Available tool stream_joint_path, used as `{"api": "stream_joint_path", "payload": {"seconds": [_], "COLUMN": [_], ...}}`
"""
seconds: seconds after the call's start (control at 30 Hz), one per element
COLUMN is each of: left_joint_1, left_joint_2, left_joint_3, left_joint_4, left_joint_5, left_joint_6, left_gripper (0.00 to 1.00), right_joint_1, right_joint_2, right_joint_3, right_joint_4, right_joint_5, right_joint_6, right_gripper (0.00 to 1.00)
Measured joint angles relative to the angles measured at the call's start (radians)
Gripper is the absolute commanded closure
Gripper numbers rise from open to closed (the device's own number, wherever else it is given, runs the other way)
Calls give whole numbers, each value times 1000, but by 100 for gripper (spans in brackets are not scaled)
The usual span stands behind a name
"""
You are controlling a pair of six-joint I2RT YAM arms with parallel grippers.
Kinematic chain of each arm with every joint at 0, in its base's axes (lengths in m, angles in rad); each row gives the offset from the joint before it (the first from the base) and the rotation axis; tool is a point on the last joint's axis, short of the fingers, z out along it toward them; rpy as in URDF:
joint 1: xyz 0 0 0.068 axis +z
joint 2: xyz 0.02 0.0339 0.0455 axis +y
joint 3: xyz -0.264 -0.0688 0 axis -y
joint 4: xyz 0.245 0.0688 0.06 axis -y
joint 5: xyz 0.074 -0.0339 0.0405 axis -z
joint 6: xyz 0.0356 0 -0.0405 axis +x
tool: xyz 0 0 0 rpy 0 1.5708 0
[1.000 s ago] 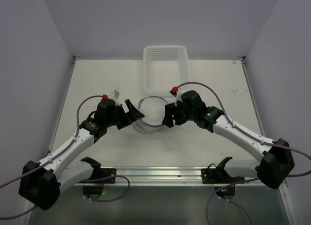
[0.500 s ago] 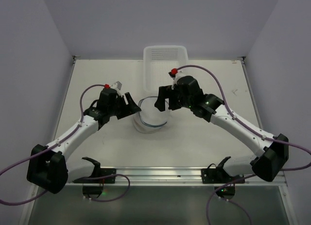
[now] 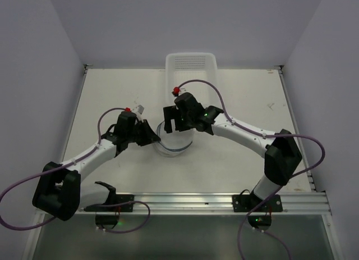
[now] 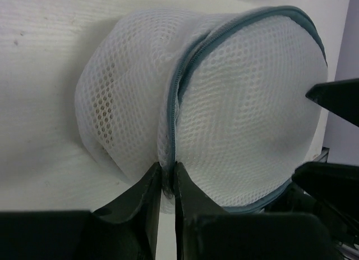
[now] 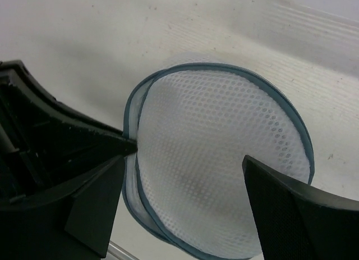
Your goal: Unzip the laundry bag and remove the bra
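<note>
Left gripper [image 4: 168, 178]: jaws narrow, pinching the zip rim of the laundry bag [image 4: 247, 119], which lies on the surface [image 3: 112, 91] between both arms. Contents indistinct through the mesh. Right gripper [image 5: 184, 159]: jaws wide above the bag, finger bases cropped.

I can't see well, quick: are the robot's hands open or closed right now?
Left gripper: closed, pinching the laundry bag at its zip rim.
Right gripper: open, holding nothing.
</note>
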Motion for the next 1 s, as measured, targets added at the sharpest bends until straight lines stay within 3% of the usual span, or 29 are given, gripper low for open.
{"api": "stream_joint_path", "payload": {"seconds": [0.37,0.43,0.67,0.77,0.9,1.0], "left_joint_1": [0,0,0,-1,-1,-1], "left_joint_2": [-63,-75,-85,-93,-106,-116], "left_joint_3": [-94,-104,-128,-137,-147,-150], "left_joint_4": [170,189,220,218,216,212], "left_joint_5": [80,85,90,89,82,69], "left_joint_6": [-105,-116,-145,-154,-161,-163], "left_gripper": [85,85,81,81,80,79], "right_joint_1": [7,10,14,15,15,14], "right_joint_2": [174,201,223,214,154,93], "right_joint_3": [63,80,98,98,89,72], "right_joint_4": [-14,-16,-17,-17,-17,-14], "right_joint_5": [70,84,103,113,117,121], "right_joint_6": [5,2,-16,-30,-49,-56], "right_gripper": [9,14,51,76,96,100]}}
